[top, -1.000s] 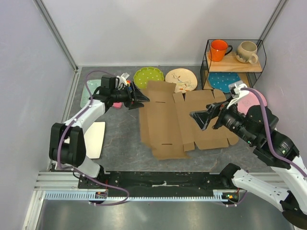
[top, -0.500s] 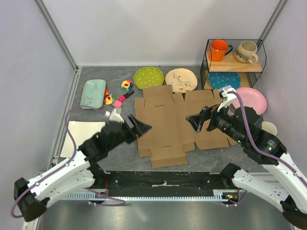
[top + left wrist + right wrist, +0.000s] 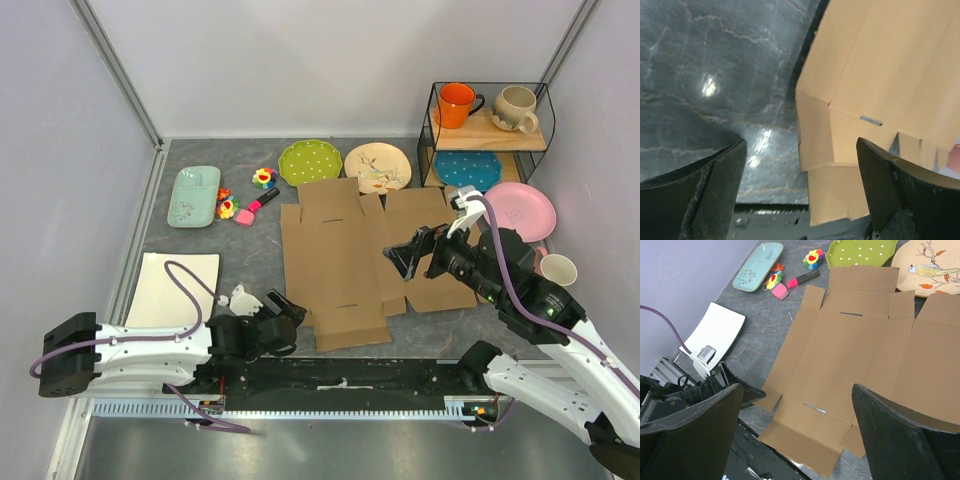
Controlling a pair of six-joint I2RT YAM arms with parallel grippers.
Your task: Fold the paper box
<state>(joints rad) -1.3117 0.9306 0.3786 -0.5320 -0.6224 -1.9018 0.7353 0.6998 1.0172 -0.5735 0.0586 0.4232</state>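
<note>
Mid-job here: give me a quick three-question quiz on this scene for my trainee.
1. True or false: the paper box lies flat and unfolded on the table.
2. The left gripper and the right gripper are: A both open, B both shut, C one open, one shut.
3. Fill in: the dotted plate just left of the bird plate is ____.
Key: 1 true; 2 A; 3 green.

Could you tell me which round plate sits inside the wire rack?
The blue dotted plate, beneath the wooden shelf; the green plate, cream plate and pink plate lie outside it.
</note>
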